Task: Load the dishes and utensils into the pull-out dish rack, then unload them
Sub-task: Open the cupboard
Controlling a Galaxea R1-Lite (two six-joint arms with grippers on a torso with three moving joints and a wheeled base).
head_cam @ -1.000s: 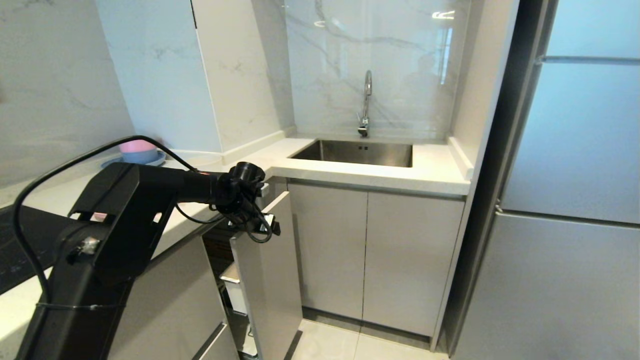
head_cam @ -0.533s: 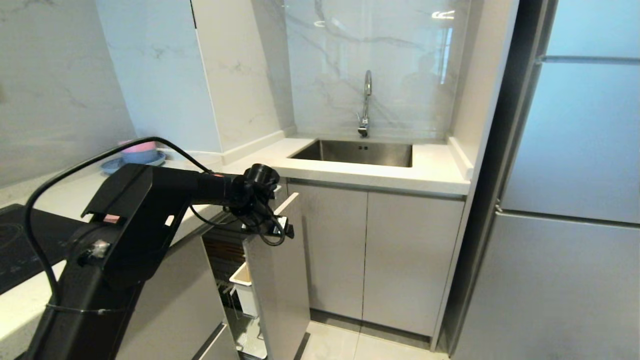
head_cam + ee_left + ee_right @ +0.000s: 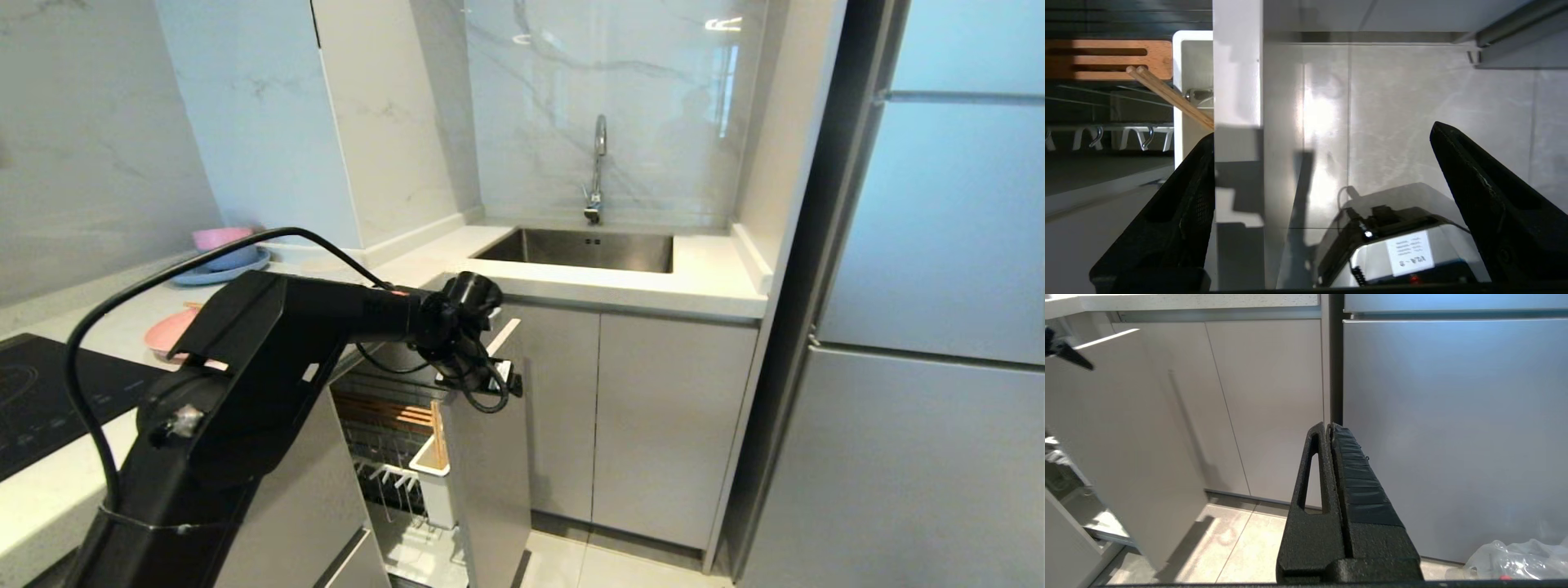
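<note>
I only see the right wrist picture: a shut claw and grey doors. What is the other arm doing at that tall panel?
Observer: The left gripper has its jaws wide open, straddling the front panel's top edge.
Operator: Anything stored behind it?
Observer: Yes, chopsticks lean in the white utensil cup.
Operator: And the plates?
Observer: A pink plate lies on the counter, not in the rack.

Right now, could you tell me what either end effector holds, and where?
Nothing is clamped: the open left end effector straddles the top edge of the narrow pale grey front panel; the right end effector is shut, empty.
</note>
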